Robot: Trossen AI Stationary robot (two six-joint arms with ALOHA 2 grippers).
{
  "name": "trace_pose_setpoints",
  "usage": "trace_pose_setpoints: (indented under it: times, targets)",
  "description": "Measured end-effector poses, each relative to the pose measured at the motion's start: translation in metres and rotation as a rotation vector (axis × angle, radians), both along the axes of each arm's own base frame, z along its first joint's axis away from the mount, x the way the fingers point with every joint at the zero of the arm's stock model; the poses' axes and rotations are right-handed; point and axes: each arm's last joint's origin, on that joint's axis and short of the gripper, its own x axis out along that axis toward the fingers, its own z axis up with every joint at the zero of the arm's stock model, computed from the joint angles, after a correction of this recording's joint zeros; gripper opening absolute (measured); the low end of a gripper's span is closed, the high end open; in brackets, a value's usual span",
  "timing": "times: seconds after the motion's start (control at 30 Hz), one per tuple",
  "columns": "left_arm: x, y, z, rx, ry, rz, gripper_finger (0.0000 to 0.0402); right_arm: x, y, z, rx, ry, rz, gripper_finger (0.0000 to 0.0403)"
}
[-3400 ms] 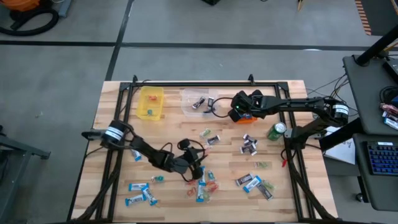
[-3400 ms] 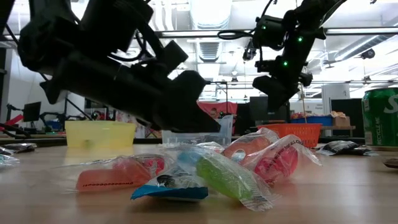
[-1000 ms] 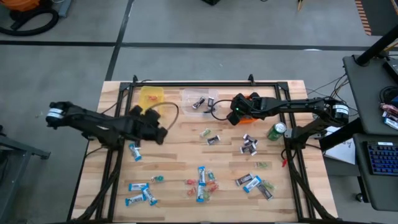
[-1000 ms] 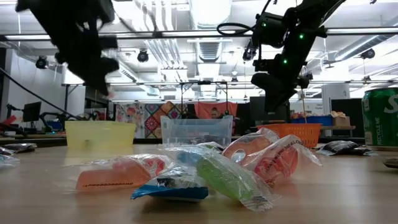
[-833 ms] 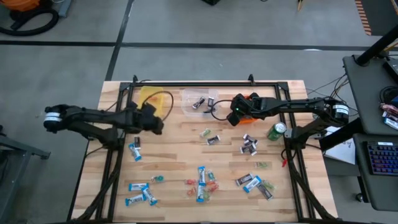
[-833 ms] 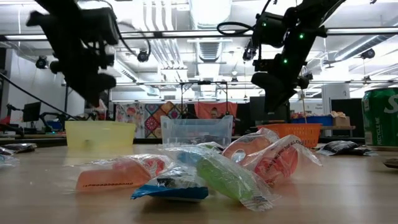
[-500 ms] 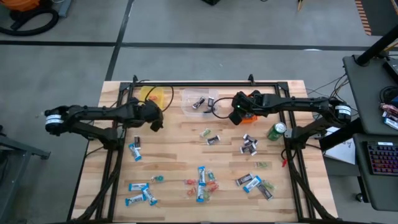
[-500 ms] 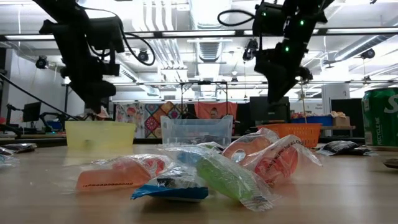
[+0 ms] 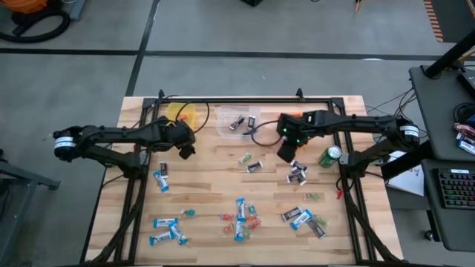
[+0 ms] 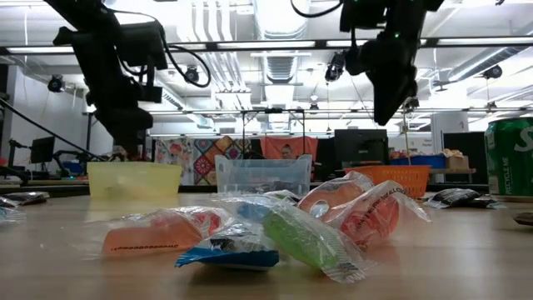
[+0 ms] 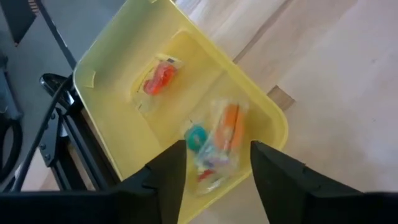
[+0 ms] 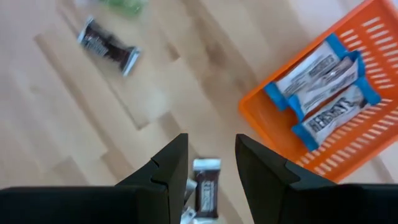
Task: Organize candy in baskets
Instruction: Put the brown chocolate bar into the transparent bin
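The left end effector point(image 11: 211, 171) hangs over the yellow bin point(image 11: 118, 68), fingers apart and empty. Directly beyond its fingertips, inside the bin, lie an orange sweet point(image 11: 227, 127) with a teal piece point(image 11: 197, 135) beside it, and a red sweet point(image 11: 158, 78) farther in: three pieces that I can count there.

The right end effector point(image 12: 211, 162) is also spread and holds nothing. It sits just off the orange bin point(image 12: 298, 155), over the bare surface point(image 9: 208, 163). The relation its next pick turns on, as I judge it: a dark bar point(image 12: 205, 186) lies right between and just past its fingertips, long axis running roughly along the fingers' reach, so the wrist would likely need no turn to close across the bar's width. A second dark bar point(image 12: 107, 43) lies well ahead, slanted. The right arm is plainly nearer these than the left.

In the orange bin, three blue-and-white bars point(image 12: 323, 87) lie side by side. The clear bin point(image 9: 236, 121) holds what look like two dark pieces.

Loose on the surface in the high view: roughly seven blue-and-white bars, about eight dark pieces, and a scatter of small red, orange and green sweets too small to count surely. One green can point(image 9: 329, 156) stands beside the right arm.
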Motion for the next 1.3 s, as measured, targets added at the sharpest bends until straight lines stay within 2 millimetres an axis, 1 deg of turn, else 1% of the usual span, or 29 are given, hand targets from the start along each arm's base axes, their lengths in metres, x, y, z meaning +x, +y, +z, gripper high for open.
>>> trace_pose_setpoints:
  times: [0.17, 0.3, 0.43, 0.57, 0.73, 0.9, 1.03, 1.17, 1.3]
  targets:
    - [0.002, -0.002, 0.005, -0.052, -0.037, -0.026, 0.0175, 0.003, 0.017, 0.004, -0.004, 0.003, 0.087, 0.0125]
    - [0.006, -0.007, 0.017, -0.094, -0.113, -0.057, 0.0176, 0.007, 0.032, 0.002, -0.022, -0.003, 0.195, 0.0125]
    - [0.015, -0.020, 0.031, -0.101, -0.206, -0.102, 0.0176, 0.012, 0.045, -0.005, -0.057, -0.025, 0.325, 0.0125]
    - [0.029, -0.043, 0.043, -0.099, -0.317, -0.226, 0.0176, 0.019, 0.056, -0.016, -0.105, -0.100, 0.456, 0.0125]
    - [0.043, -0.079, 0.051, -0.105, -0.481, -0.394, 0.0176, 0.025, 0.063, -0.025, -0.140, -0.195, 0.506, 0.0125]
    - [0.050, -0.116, 0.057, -0.083, -0.612, -0.503, 0.0176, 0.029, 0.064, -0.030, -0.165, -0.251, 0.528, 0.0125]
    - [0.052, -0.142, 0.056, -0.050, -0.670, -0.549, 0.0176, 0.033, 0.064, -0.034, -0.212, -0.329, 0.569, 0.0125]
    - [0.050, -0.159, 0.053, -0.011, -0.694, -0.562, 0.0176, 0.037, 0.064, -0.035, -0.248, -0.390, 0.596, 0.0125]
    - [0.050, -0.168, 0.049, -0.003, -0.704, -0.554, 0.0176, 0.039, 0.064, -0.034, -0.264, -0.411, 0.608, 0.0115]
